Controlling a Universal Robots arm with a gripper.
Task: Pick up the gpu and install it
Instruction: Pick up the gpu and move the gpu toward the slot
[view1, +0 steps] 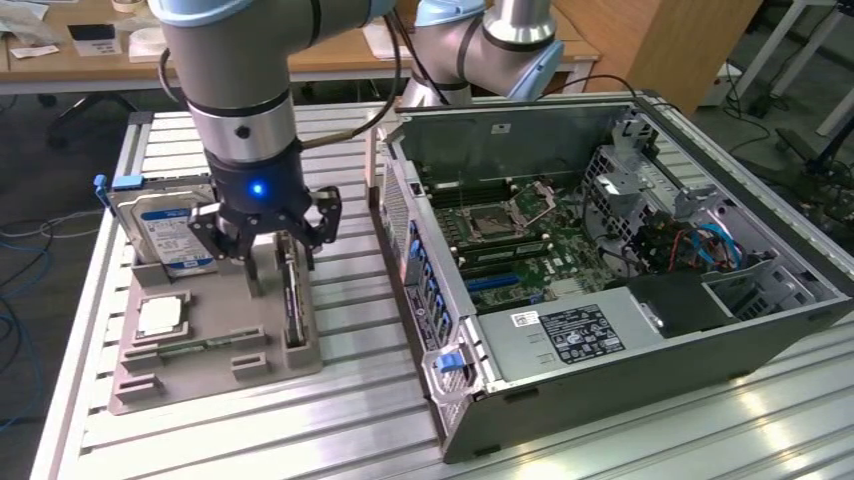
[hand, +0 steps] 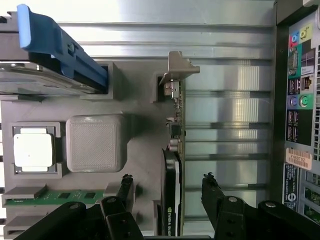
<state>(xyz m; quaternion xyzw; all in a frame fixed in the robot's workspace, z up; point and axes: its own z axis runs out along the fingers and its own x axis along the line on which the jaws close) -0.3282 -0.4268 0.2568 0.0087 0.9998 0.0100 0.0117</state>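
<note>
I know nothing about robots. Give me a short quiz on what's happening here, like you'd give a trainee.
1. True or false: the jaws are shut tight on the gpu.
2. The gpu stands on edge in: A) the grey holder; B) a cardboard box; C) the floor.
3. Fill in: the computer case has its side ___, showing the motherboard.
Key: 1 false, the jaws stand open on either side of it; 2 A; 3 open.

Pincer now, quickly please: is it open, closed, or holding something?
Pincer: open, holding nothing; it straddles the gpu without touching it.
</note>
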